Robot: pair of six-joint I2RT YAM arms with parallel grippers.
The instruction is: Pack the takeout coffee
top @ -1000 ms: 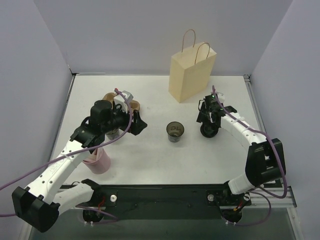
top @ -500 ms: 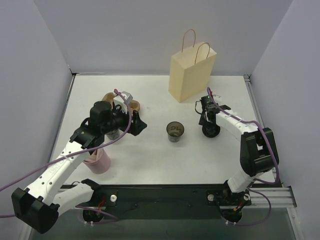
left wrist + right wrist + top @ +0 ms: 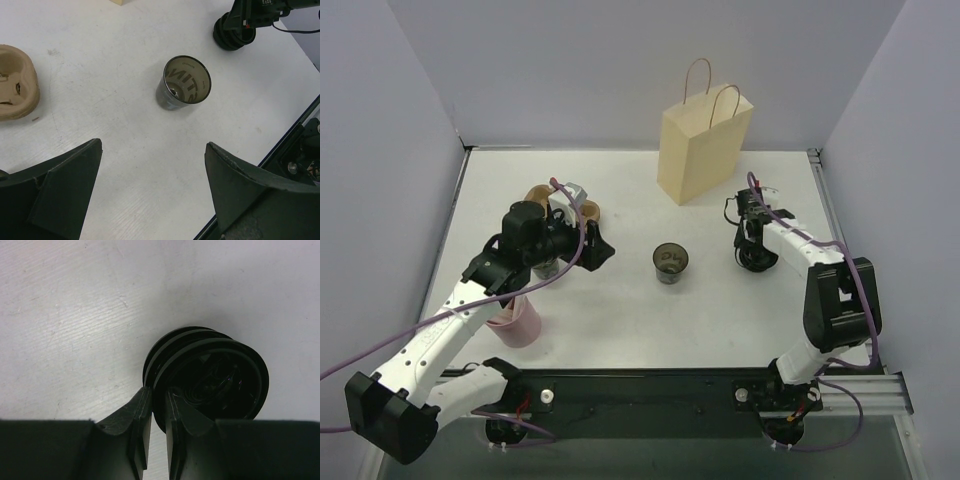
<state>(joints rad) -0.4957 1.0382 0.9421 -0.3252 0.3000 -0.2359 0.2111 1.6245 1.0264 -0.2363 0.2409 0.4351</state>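
Observation:
The takeout coffee cup (image 3: 671, 262), small and black, stands upright without a lid in the middle of the table. It also shows in the left wrist view (image 3: 183, 82). Its dark round lid (image 3: 757, 257) is tilted on edge on the table to the cup's right. My right gripper (image 3: 752, 243) is shut on the lid's rim (image 3: 215, 380). In the right wrist view the gripper (image 3: 157, 392) has one finger outside the rim and one inside. My left gripper (image 3: 595, 250) is open and empty, above the table left of the cup. It shows wide open in the left wrist view (image 3: 153, 145).
A tan paper bag (image 3: 703, 148) with handles stands upright at the back, behind the cup. A brown pulp tray (image 3: 17, 82) lies at the left behind my left arm. A pink cup (image 3: 517, 322) stands near the front left.
My right gripper has turned and shifted a little right and back, taking the lid with it. My left arm and the cup have not moved.

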